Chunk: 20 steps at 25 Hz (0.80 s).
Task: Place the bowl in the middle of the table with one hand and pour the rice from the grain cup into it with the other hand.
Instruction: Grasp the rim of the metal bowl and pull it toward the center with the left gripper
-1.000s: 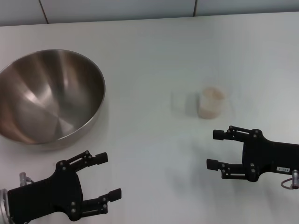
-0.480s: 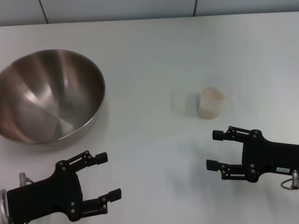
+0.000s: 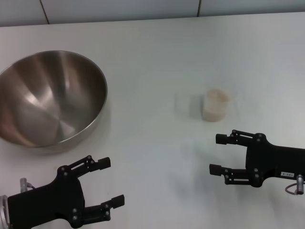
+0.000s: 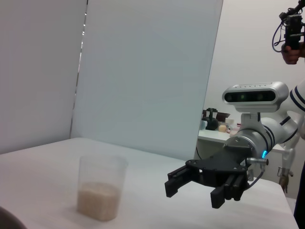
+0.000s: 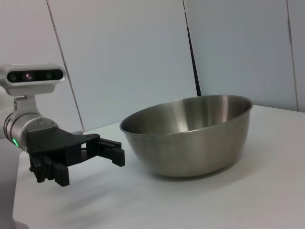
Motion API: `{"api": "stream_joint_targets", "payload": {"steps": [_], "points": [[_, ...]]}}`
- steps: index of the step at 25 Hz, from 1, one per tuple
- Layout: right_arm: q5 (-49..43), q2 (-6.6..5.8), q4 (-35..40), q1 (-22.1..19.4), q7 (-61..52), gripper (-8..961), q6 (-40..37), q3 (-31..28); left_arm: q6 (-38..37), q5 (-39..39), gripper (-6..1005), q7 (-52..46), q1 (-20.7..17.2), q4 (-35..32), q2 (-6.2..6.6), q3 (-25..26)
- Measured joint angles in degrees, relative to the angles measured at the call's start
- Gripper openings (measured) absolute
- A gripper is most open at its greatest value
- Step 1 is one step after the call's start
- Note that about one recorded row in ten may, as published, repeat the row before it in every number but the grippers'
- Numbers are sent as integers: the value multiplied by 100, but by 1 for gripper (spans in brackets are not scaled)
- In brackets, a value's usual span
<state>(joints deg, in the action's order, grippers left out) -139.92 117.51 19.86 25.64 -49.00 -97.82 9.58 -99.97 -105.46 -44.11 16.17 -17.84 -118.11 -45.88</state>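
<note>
The shiny steel bowl (image 3: 47,98) stands upright on the white table (image 3: 152,52) at the far left; it also shows in the right wrist view (image 5: 190,133). The clear grain cup (image 3: 215,106) with pale rice (image 4: 98,200) in its lower part stands right of centre. My left gripper (image 3: 110,182) hovers open near the front edge, a little in front of the bowl, holding nothing. My right gripper (image 3: 217,154) is open too, just in front of the cup and apart from it. Each wrist view shows the other arm's gripper: the left wrist view the right gripper (image 4: 190,188), the right wrist view the left gripper (image 5: 83,155).
Grey wall panels (image 3: 119,9) run behind the table's far edge. A person (image 4: 293,43) holding a device and a shelf with small items (image 4: 219,125) appear far off in the left wrist view.
Both grippers have shifted very slightly toward the front edge; the right one has also crept a little left. Bowl and cup have not moved.
</note>
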Motion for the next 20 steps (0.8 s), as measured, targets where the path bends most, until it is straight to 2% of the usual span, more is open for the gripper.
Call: {"api": "stream_joint_targets", "payload": {"steps": [6, 12, 16, 20], "points": [[3, 7, 0, -25, 5, 809, -9, 0, -285, 33, 862, 6, 24, 0, -4, 97], [21, 19, 0, -52, 18, 809, -18, 0, -852, 142, 861, 22, 139, 52, -37, 636], [37, 28, 0, -50, 24, 809, -19, -1, -914, 459, 861, 25, 201, 63, -44, 741], [41, 39, 0, -41, 32, 809, -27, -1, -807, 1092, 862, 38, 264, -84, -32, 787]]}}
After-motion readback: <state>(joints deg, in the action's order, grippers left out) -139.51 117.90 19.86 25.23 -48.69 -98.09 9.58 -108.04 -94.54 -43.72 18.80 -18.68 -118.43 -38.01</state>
